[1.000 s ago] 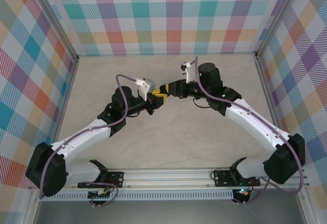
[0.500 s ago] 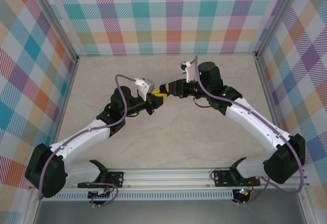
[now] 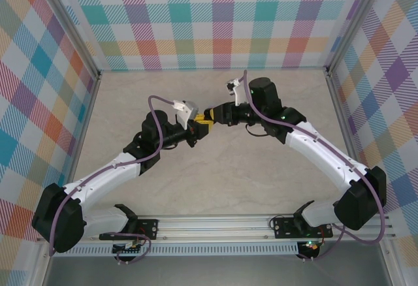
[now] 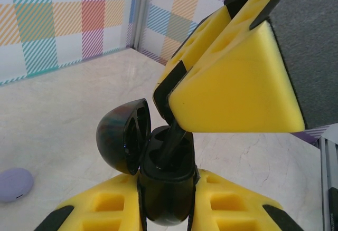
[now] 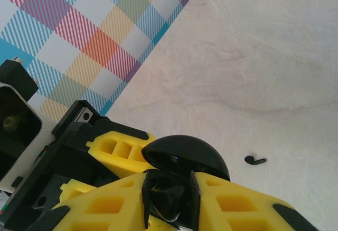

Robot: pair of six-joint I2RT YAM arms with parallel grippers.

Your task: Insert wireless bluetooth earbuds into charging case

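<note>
Bare table (image 3: pixel 215 175) lies all round, the checked walls (image 3: pixel 222 25) well off. Mid-frame, the left gripper (image 3: pixel 199 128) is clamped on the open black case (image 4: pixel 125 136). The right gripper (image 3: pixel 210 115) pinches a black earbud (image 4: pixel 170 142), its tip inside the case.

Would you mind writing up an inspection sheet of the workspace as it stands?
Surface: pale marble-look tabletop.
Job's things: black case, lid open; black earbud set partly in it; loose black earbud lying on the tabletop; lilac case lying apart.
Clutter: nothing seen.
Grippers: left gripper shut on the black case; right gripper pinching the black earbud at the case.
Cables: purple cables along both arms, off the work.
Surroundings: plaid walls; metal rail at the near edge.
</note>
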